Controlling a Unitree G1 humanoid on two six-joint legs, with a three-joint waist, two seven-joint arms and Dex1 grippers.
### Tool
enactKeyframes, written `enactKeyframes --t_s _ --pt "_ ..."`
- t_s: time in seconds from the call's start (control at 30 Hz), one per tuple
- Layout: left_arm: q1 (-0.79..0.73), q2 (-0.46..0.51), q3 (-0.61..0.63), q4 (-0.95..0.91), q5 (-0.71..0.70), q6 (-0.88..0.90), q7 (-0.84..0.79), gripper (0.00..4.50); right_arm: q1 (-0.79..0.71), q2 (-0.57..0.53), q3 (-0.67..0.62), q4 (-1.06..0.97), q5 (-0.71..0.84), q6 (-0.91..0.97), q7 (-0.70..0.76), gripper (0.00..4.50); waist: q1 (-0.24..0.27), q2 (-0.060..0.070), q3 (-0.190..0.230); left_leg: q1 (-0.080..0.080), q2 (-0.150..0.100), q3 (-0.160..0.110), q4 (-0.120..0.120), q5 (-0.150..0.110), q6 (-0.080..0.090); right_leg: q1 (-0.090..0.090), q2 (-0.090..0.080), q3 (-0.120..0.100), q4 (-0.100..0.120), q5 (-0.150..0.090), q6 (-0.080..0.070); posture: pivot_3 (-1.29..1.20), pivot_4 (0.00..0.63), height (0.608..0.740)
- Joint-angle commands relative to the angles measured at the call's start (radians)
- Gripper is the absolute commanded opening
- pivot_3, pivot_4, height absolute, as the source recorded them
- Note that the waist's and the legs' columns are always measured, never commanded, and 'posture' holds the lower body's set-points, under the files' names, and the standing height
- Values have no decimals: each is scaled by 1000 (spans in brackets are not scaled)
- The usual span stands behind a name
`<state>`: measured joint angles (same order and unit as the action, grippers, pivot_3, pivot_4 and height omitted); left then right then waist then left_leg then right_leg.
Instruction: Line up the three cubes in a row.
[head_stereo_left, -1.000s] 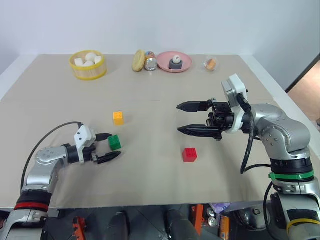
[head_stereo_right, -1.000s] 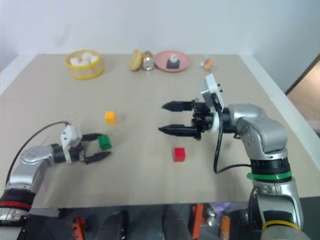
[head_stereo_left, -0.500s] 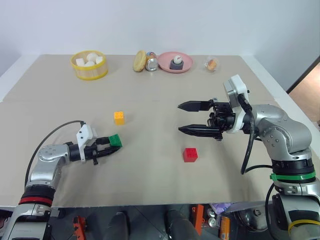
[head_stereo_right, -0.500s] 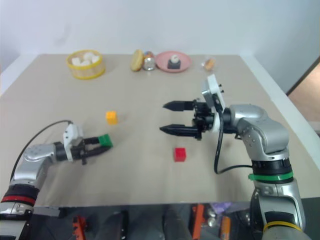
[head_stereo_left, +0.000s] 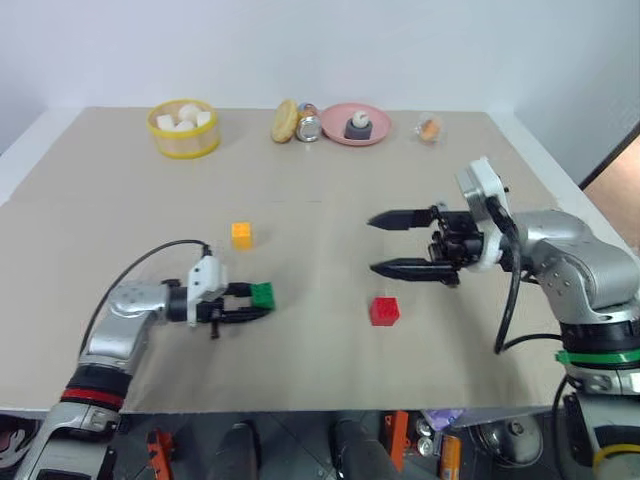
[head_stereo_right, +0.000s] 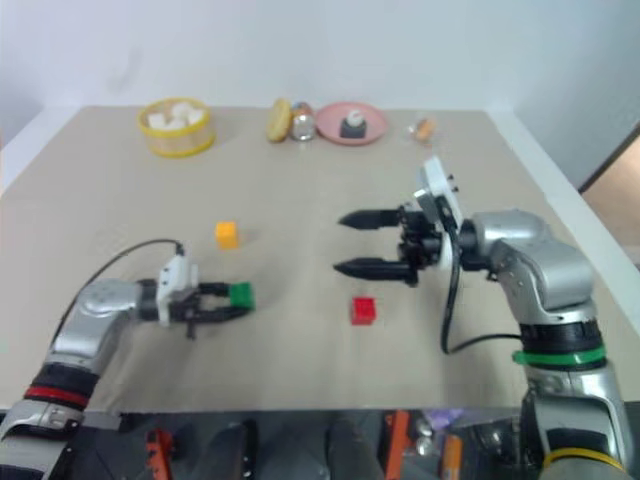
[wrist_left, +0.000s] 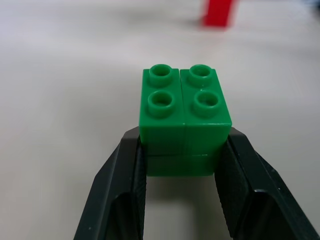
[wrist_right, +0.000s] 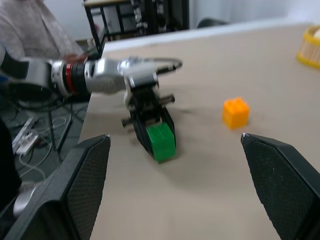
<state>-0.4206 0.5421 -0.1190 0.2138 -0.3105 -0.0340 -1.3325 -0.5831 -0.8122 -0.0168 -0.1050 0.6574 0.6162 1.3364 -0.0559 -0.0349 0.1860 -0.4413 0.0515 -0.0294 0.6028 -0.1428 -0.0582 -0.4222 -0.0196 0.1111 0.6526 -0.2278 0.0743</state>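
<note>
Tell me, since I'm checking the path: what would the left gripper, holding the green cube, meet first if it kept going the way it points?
Probably the red cube: it lies ahead of the left gripper and its green cube, across bare table, though the exact line is unclear.

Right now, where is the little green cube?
The green cube sits clamped in the left gripper, on the robot's left of the red cube, nearer than the orange-yellow cube.

Beige table (head_stereo_left: 120, 200): red cube (head_stereo_left: 383, 311) (orange cube (head_stereo_left: 241, 235) apart).
</note>
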Motion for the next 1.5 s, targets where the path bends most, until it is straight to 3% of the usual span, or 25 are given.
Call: enactKeyframes --t_s 0.03,0.33,0.57,1.5 --pt "-34 -33 -44 -106 -23 45 -8 1310 69 -72 -70 -43 3 -34 49 4332 6 0 0 0 0 0 0 0 0 0 0 0 0 0 0 0 150 740" --pt "-118 -115 -151 -50 12 62 -55 1310 231 -144 -180 -105 17 -39 6 4332 5 1 -1 3 0 0 2 1 1 1 1 1 0 2 -1 0 150 740" --pt "-180 -176 -155 169 101 -43 7 1310 259 -140 -211 -161 53 -16 -47 4332 8 2 -1 2 -1 0 6 1 2 3 0 1 0 3 -1 0 150 740" --pt "-137 -210 -167 147 138 8 52 1310 205 -117 -170 -140 48 -19 -89 4332 7 2 -1 2 -1 -1 5 1 2 3 0 1 0 3 0 0 150 740"
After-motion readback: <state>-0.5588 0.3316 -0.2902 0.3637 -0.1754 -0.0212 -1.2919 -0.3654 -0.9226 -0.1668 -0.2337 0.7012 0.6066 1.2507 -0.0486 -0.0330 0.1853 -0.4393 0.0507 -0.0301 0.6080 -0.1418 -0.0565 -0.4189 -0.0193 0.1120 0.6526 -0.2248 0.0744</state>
